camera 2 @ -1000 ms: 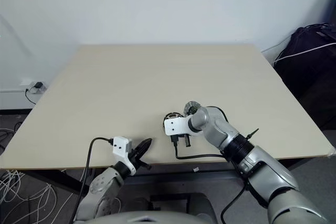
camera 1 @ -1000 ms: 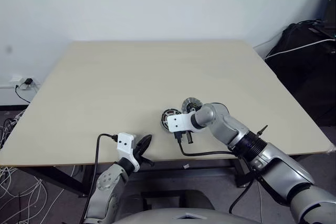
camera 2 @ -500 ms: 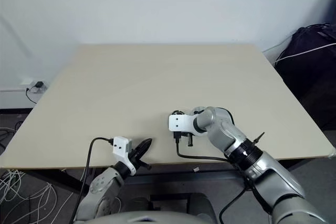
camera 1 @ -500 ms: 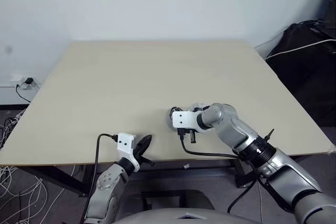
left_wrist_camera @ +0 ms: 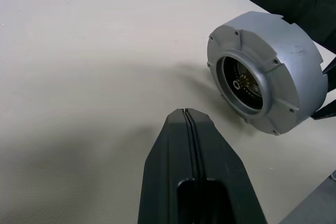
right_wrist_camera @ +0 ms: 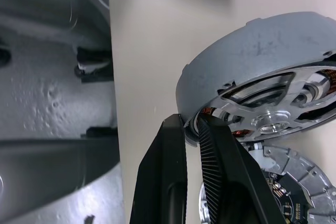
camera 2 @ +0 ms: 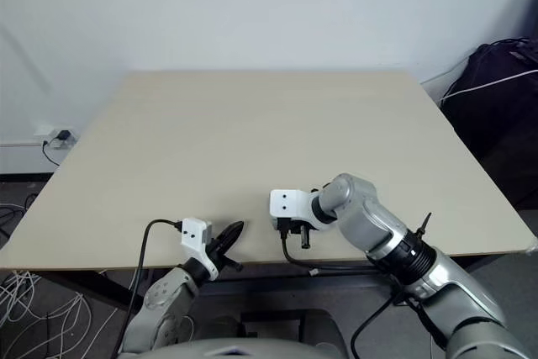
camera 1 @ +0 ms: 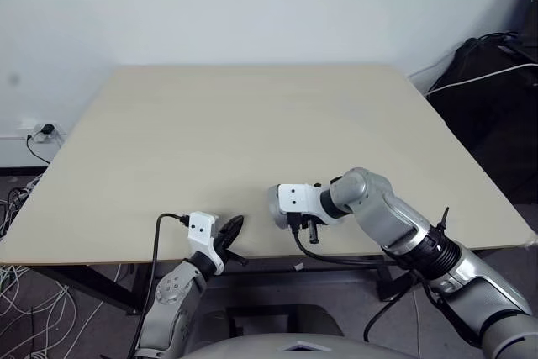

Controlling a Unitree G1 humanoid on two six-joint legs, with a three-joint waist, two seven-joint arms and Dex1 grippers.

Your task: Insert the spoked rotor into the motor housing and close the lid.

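My right gripper (right_wrist_camera: 191, 121) is shut on the rim of a grey round drum with a silver spoked face, the spoked rotor (right_wrist_camera: 252, 61). It holds the drum tilted on edge just above the table near the front edge (camera 1: 274, 202). Copper-brown windings of the motor housing (right_wrist_camera: 237, 131) show through the spokes; I cannot tell whether the two are one piece. The drum's other, open face (left_wrist_camera: 262, 72) shows in the left wrist view. The ribbed lid (right_wrist_camera: 294, 192) lies flat under the drum. My left gripper (camera 1: 234, 224) is shut and holds nothing, at the table's front edge to the left of the drum.
The beige table (camera 1: 235, 124) stretches bare behind the parts. A black cable (camera 1: 336, 260) from the right wrist hangs over the front edge. Black bags and cords (camera 1: 492, 81) stand off the table's right side. A wall socket with cables (camera 1: 38, 134) is at the left.
My right gripper has drawn back toward the front edge, risen and rolled, tipping the grey drum up with it. The right arm now hides the second disc. The left arm has kept still.
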